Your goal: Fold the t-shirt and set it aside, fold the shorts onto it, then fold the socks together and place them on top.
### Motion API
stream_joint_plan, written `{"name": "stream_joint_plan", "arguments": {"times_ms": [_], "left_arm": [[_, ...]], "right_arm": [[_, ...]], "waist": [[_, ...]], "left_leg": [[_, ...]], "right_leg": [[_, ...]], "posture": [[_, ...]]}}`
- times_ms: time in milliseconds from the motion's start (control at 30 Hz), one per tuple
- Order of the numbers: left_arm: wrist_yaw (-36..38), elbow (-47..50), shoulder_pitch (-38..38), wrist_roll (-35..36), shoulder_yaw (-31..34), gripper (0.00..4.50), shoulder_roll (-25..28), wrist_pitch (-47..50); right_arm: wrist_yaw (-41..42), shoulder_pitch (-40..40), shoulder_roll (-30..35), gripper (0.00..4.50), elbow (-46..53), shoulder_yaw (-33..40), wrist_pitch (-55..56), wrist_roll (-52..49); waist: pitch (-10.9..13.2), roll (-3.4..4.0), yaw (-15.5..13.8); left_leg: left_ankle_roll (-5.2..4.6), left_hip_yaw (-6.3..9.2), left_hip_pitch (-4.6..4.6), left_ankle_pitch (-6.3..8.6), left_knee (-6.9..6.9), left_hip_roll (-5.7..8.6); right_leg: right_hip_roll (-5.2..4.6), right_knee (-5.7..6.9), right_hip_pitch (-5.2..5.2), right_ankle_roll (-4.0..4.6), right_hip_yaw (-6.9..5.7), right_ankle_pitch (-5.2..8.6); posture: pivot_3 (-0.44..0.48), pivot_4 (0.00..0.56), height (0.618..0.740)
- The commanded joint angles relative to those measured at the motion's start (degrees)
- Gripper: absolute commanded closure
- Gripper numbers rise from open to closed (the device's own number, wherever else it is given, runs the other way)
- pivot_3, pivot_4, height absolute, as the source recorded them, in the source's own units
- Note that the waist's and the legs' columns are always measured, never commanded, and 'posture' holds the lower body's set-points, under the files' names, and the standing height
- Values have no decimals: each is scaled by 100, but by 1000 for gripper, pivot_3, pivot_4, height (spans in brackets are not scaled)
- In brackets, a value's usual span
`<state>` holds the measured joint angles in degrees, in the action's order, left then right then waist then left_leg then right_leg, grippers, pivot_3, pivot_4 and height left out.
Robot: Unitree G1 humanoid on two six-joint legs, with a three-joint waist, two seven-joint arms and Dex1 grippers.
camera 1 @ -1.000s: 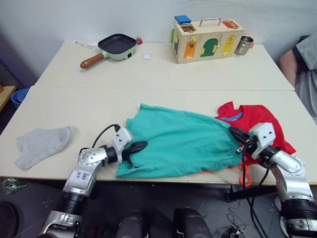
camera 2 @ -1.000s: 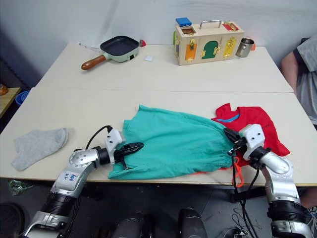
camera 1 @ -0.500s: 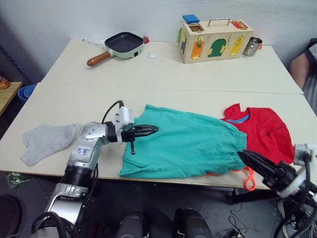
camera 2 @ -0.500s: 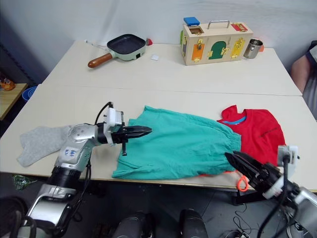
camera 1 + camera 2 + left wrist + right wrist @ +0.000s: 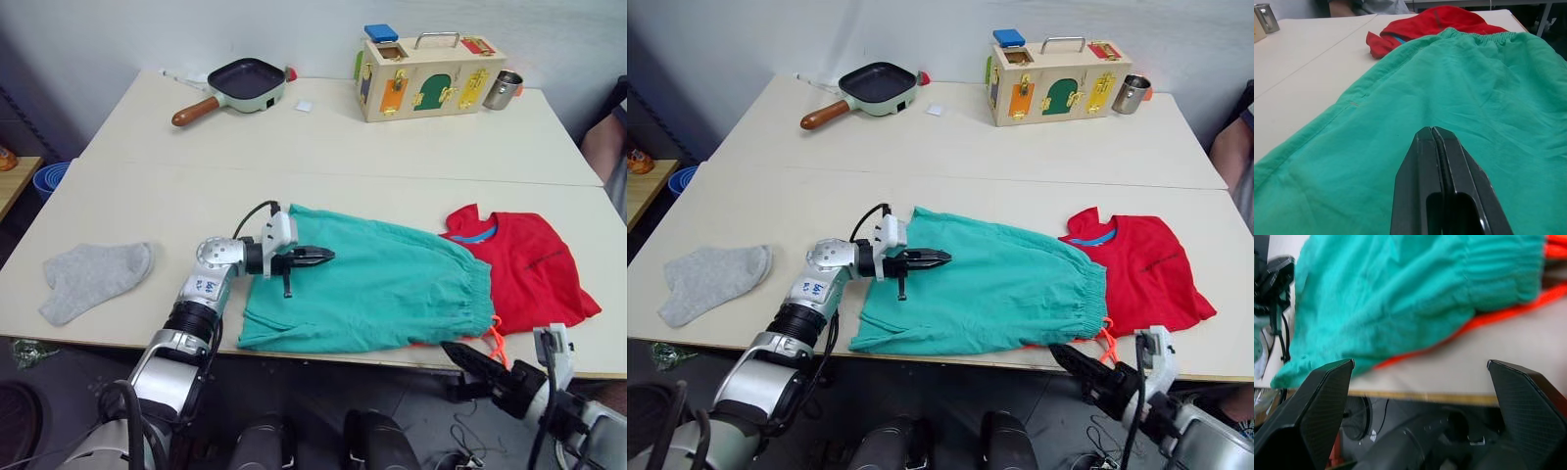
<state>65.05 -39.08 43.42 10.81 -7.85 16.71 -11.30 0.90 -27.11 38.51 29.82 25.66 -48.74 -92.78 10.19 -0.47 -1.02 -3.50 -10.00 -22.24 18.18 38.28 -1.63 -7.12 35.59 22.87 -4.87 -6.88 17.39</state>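
Moved: right gripper (image 5: 1087,375) moved to front table edge, jaws wide, empty | left gripper (image 5: 312,258) closed, empty, over shorts (image 5: 392,284) | t-shirt (image 5: 524,269) folded beside them | shorts fold and socks (image 5: 93,277) pending

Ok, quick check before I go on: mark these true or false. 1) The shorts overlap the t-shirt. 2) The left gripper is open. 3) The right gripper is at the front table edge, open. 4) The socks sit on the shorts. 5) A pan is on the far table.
1) True: the shorts cover the near-left edge of the t-shirt.
2) False: the left gripper is shut, over the shorts, holding nothing.
3) True: the right gripper is open, at the front table edge.
4) False: the socks lie apart on the table, left of the shorts.
5) True: the pan is there.
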Motion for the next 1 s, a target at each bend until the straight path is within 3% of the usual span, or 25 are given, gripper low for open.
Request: {"name": "stream_joint_plan", "arguments": {"times_ms": [33,133,300,400,500,567,733,867,1000], "left_arm": [[-54,82,14,84,174,4500,-17,-52],[-67,79,24,54,197,4500,17,-16],[-690,-301,194,-322,248,4500,76,-77],[-529,-338,134,-458,101,4500,180,20],[-380,-351,-33,-571,-20,4500,268,108],[-346,-376,-136,-632,-66,4500,314,93],[-537,-405,-259,-691,19,4500,318,104],[-855,-238,-182,-257,448,4500,173,643],[-810,159,-282,-240,444,4500,250,1001]], "right_arm": [[-343,206,-198,30,-109,-176,175,220],[-557,525,-424,30,-240,-263,302,125],[-1063,1104,-723,30,-593,-568,371,257],[-1215,1451,-924,30,-799,-811,350,435],[-1325,1788,-1318,567,-850,-1081,571,854],[-1427,1914,-1633,1188,-875,-1152,788,1204],[-1351,2024,-2207,3005,-713,-1192,1302,2047],[-856,2263,-2119,4396,-207,-1345,1889,3202],[-468,2663,-1608,4460,93,-1563,1901,4098]], "waist": [[-6,-12,4],[-8,-16,17],[-11,-27,89],[-17,-38,139],[-20,-42,154],[-22,-43,182],[-33,-36,235],[-32,-30,250],[-24,-18,252]], "left_leg": [[-1,0,1,0,0,0],[-2,2,1,-1,1,-1],[-4,2,3,-2,3,0],[-6,2,5,-4,1,0],[-3,2,6,-6,1,-2],[1,2,7,-8,-1,-2],[4,3,8,-9,-2,0],[4,3,8,-9,-3,1],[3,1,-3,-10,-2,5]], "right_leg": [[0,0,-2,-1,0,-1],[0,0,-3,-2,-1,-1],[-2,1,-6,-5,-1,-3],[-2,3,-8,-7,-1,-5],[-1,4,-7,-7,-1,-5],[0,6,-7,-6,-1,-5],[-3,8,-7,-6,0,-5],[-4,9,-6,-6,0,-5],[-4,17,9,-7,0,-5]], "posture": [[0,150,740],[0,150,740],[0,150,740],[0,150,740],[0,150,740],[0,150,740],[0,150,740],[0,150,740],[0,150,740]]}}
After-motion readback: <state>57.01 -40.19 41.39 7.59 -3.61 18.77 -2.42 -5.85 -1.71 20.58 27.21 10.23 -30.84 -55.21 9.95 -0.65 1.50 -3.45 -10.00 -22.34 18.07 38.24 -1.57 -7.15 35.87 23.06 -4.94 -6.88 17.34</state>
